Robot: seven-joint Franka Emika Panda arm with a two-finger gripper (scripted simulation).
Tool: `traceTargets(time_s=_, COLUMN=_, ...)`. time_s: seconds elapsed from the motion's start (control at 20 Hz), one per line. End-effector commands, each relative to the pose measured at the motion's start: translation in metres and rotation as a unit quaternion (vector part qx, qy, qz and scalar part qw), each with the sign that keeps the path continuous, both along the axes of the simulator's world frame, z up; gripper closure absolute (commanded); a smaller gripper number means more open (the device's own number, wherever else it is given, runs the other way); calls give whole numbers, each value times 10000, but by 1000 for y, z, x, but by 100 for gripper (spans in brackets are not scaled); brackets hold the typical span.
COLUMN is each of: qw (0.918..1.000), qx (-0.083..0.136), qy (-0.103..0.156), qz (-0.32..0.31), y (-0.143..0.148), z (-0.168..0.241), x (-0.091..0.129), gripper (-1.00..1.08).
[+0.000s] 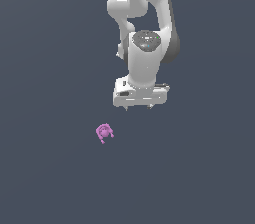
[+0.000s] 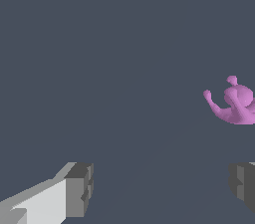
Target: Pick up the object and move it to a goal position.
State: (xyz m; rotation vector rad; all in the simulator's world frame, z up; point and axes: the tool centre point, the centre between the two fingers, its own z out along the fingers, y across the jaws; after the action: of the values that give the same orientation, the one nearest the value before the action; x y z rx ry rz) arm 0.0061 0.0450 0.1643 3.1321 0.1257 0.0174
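Gripper (image 1: 138, 107) spread wide, holding nothing, object (image 1: 104, 133) well apart on bare floor

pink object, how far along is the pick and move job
Nothing looks done yet: the pink object lies alone on the dark floor. In hand is the approach: the pincer is open, empty and off to the exterior view's right of it. Lining up, grasping, lifting and carrying to the goal all remain.

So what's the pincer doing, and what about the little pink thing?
pincer: open, fingers wide apart, holding nothing, not touching the pink thing.
pink thing: lying free on the dark floor, off to the exterior view's left of the pincer, not between the fingers.
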Motion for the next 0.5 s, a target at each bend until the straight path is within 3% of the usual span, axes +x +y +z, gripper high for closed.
traceTargets(time_s=0.0, qw=10000, qx=-9, qy=-23, qz=54, y=4, z=2, x=1, gripper=-92)
traceTargets(time_s=0.45, qw=10000, qx=-8, qy=-15, qz=82, y=1, z=0, x=2, gripper=-92)
